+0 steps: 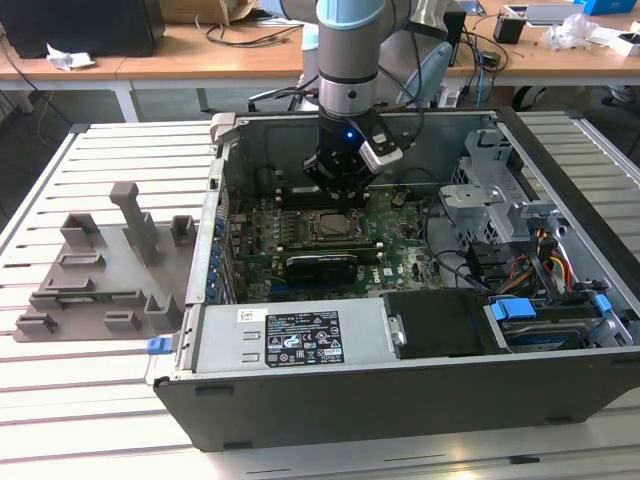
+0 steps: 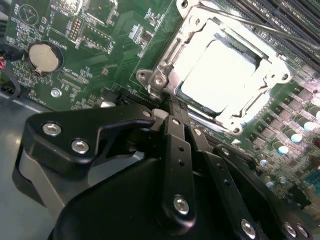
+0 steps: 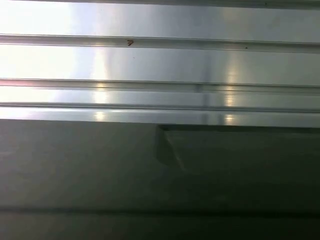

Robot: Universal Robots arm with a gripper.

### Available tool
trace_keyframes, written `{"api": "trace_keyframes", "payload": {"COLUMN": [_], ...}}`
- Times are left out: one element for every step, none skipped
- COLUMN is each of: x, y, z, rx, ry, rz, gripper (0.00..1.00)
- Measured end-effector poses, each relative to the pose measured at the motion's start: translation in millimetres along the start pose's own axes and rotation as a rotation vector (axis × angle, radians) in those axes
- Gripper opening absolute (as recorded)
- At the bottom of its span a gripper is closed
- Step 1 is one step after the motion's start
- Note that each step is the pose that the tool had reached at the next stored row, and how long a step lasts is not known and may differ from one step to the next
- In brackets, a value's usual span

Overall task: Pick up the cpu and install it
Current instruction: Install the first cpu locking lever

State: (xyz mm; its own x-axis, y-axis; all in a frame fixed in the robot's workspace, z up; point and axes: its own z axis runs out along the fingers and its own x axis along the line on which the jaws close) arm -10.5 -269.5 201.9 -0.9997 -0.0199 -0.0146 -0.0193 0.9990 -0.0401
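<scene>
In the second wrist view the cpu (image 2: pixel 220 75) lies flat inside the socket frame (image 2: pixel 165 75) on the green motherboard (image 2: pixel 100 30), its pale silver top glaring bright, with the metal bracket around its edges. My gripper (image 2: pixel 167 107) has its black fingers drawn together with nothing between them, the tips right at the frame's near corner beside the cpu. In the exterior view the gripper (image 1: pixel 340 205) hangs straight down into the open computer case (image 1: pixel 400 400), just above the socket (image 1: pixel 335 227).
A grey fixture tray (image 1: pixel 100 265) lies on the slatted table at the exterior view's left. Inside the case are a drive cage (image 1: pixel 490 190), cables (image 1: pixel 545 250) and a labelled power supply (image 1: pixel 300 340). A coin battery (image 2: pixel 45 57) and memory slots (image 2: pixel 280 20) flank the socket.
</scene>
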Motion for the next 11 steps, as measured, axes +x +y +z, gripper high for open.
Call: {"api": "trace_keyframes", "payload": {"x": [-0.3,-0.5,-0.7,-0.8,-0.9,-1.0,-1.0,-1.0,-1.0,-1.0,-1.1], "y": [-0.1,-0.1,-0.2,-0.2,-0.2,-0.1,-0.1,-0.3,-0.3,-0.3,-0.3], "z": [0.2,0.3,0.3,0.3,0.3,-0.3,-2.1,-4.0,-5.5,-6.0,-5.9], "rx": [0.0006,0.0008,0.0009,0.0009,0.0008,0.0002,0.0001,0.0004,0.0006,0.0005,0.0002], "ry": [0.0002,0.0002,0.0002,0.0002,0.0001,-0.0004,-0.0005,-0.0001,-0.0001,-0.0001,-0.0002], "rz": [0.000,0.000,0.000,0.000,0.000,0.000,0.000,0.000,0.000,0.000,0.000], "gripper": [0.11,0.11,0.11,0.11,0.11,0.11,0.11,0.11,0.11,0.11,0.11]}}
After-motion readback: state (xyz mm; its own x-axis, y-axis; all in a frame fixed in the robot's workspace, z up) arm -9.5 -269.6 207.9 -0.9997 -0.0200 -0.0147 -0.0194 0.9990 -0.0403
